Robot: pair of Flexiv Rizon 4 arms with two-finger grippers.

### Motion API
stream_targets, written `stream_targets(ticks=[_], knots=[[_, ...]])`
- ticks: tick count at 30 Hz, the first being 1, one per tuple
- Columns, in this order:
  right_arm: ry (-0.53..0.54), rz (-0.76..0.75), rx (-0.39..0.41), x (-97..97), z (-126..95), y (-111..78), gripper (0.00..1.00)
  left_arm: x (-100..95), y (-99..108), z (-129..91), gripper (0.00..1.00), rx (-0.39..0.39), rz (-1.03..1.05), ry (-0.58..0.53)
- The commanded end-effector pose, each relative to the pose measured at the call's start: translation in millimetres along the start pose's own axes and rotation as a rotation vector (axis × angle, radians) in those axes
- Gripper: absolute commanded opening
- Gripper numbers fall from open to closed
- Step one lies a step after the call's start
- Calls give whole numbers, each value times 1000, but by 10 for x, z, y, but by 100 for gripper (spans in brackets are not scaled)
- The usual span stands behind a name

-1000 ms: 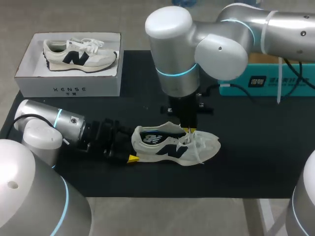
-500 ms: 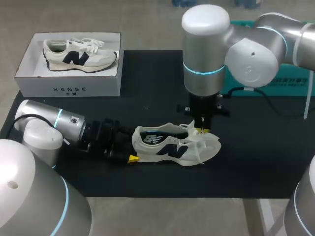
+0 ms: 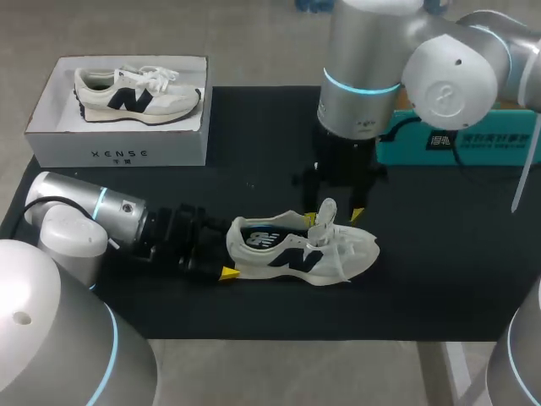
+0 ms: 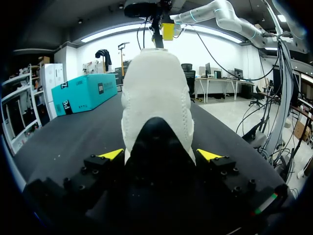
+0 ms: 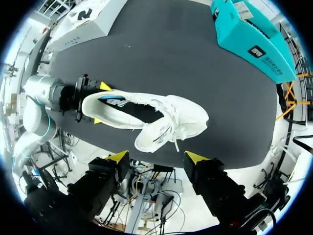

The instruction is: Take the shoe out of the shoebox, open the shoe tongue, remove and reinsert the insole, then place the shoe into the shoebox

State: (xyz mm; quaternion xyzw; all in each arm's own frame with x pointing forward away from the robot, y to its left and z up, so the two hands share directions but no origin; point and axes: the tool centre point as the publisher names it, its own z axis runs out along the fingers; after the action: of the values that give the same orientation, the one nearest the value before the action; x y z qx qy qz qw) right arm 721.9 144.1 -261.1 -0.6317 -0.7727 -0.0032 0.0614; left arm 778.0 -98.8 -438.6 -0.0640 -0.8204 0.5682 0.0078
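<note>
Table (image 3: 254,127): black top across the middle of the head view; nothing on it has shifted in the last second.
Right arm (image 3: 406,76): a second ago it stood over the centre of the frame. It has since swung to the upper right and lifted.
Left arm (image 3: 93,216): lower left, lying low along the table, unmoved.
Shoebox (image 3: 118,154): white, upper left, with a second shoe (image 3: 135,95) inside.
Shoe (image 3: 296,254): the task's shoe, out of the box, on its sole at lower centre, toe pointing right, in the same place as before.
Left gripper (image 4: 159,155): clamped on the shoe's heel, a yellow tip on each side.
Right gripper (image 3: 335,216): released, fingers spread just above the laces, where a second ago it was down among them.
Tongue (image 3: 325,213): now stands upright, free between the spread fingers; before, it lay lower.
Insole (image 3: 262,237): dark, showing in the shoe's opening.
Meaning: the tongue-opening step looks done, with the insole probably next.
</note>
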Motion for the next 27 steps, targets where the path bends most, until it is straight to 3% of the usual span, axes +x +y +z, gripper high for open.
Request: stream_targets(ticks=[1,5,20,21,27], knots=[[-64,-1017,301,301,8,-136,100,20,17,10,0,-2,1,-2],[-59,-1143,383,417,23,-235,100,20,17,10,0,-2,1,-2],[-59,-1143,383,417,23,-235,100,20,17,10,0,-2,1,-2],[-97,-1186,397,445,17,-198,100,20,17,10,0,-2,1,-2],[-215,-1556,244,581,13,-60,100,20,17,10,0,-2,1,-2]])
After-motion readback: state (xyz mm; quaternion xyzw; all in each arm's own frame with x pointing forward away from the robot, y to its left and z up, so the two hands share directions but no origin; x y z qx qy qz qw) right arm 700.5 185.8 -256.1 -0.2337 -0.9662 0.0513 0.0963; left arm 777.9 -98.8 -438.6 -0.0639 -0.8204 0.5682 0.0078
